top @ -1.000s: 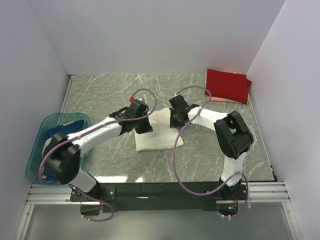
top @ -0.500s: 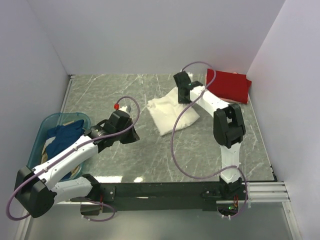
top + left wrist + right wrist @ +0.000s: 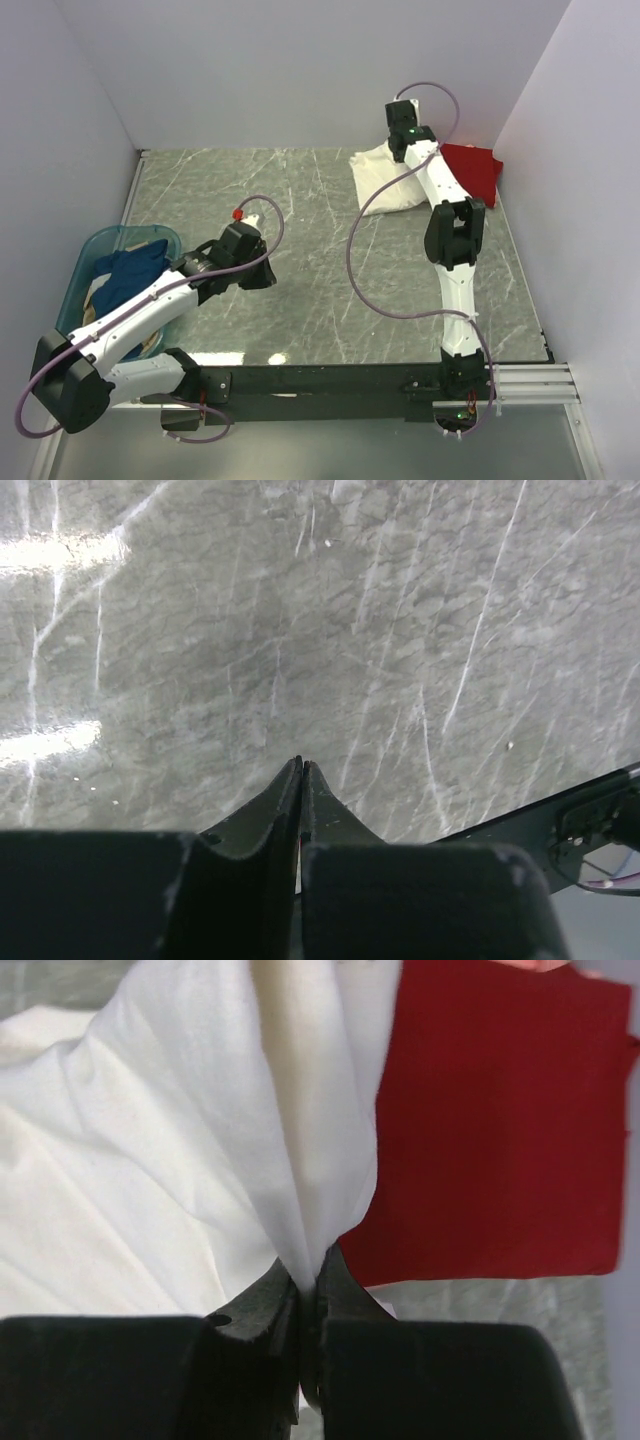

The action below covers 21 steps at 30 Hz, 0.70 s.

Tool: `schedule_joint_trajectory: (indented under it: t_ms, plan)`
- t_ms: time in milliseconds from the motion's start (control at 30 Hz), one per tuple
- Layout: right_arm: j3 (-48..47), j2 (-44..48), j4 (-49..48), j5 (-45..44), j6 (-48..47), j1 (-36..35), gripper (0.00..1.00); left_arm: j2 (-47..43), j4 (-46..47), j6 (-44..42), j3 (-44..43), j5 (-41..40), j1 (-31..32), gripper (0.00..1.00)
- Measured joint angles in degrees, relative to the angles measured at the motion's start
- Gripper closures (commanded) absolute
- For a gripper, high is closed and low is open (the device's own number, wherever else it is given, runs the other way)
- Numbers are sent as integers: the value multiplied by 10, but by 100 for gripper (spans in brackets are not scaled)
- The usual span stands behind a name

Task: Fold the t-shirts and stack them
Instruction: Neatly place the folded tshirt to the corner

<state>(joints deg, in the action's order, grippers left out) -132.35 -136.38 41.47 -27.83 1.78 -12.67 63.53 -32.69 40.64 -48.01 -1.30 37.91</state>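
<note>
My right gripper (image 3: 301, 1265) is clenched on a bunched fold of the cream-white t-shirt (image 3: 150, 1160), which fans out ahead and to the left of the fingertips. The folded red t-shirt (image 3: 490, 1130) lies just to their right. My left gripper (image 3: 301, 767) hangs over the bare marble table (image 3: 400, 630), jaws pressed together, grasping nothing. Behind that arm, a dark blue t-shirt (image 3: 130, 272) sits in the teal basket (image 3: 120, 233).

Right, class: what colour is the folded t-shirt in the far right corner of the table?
Deep red; the folded t-shirt shows best in the right wrist view.
</note>
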Motion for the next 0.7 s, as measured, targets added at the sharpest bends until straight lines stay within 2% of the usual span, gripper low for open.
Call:
schedule_joint_trajectory:
  t_ms: [267,700]
  plan:
    - [-11,0,-19,-17,-60,24,100,12,-2,-28,4,1,0,91]
    - [-66,14,-21,-26,-105,30,100,22,-10,-41,9,15,0,91]
